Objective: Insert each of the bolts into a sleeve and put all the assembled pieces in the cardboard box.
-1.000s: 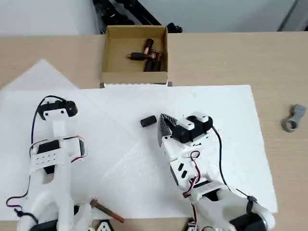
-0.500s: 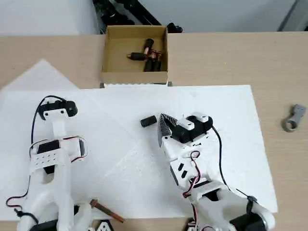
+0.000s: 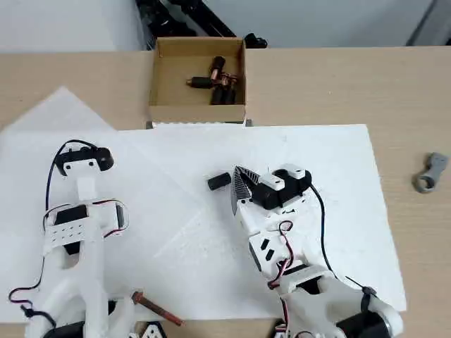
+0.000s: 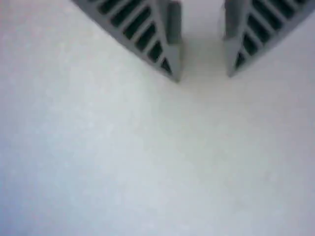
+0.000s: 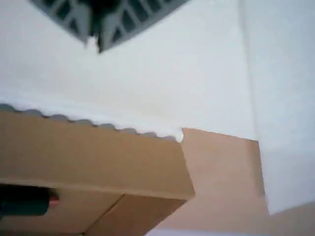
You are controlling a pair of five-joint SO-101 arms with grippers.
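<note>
Holding right end effector pressed together just beside short black cylindrical sleeve, left end effector spread apart.

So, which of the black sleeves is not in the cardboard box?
The sleeve lying alone on the white sheet, close beside the right gripper. The other sleeves all lie inside the cardboard box.

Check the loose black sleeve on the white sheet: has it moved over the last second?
Yes, slightly. The sleeve now lies a little farther from the cardboard box than it did a second ago.
</note>
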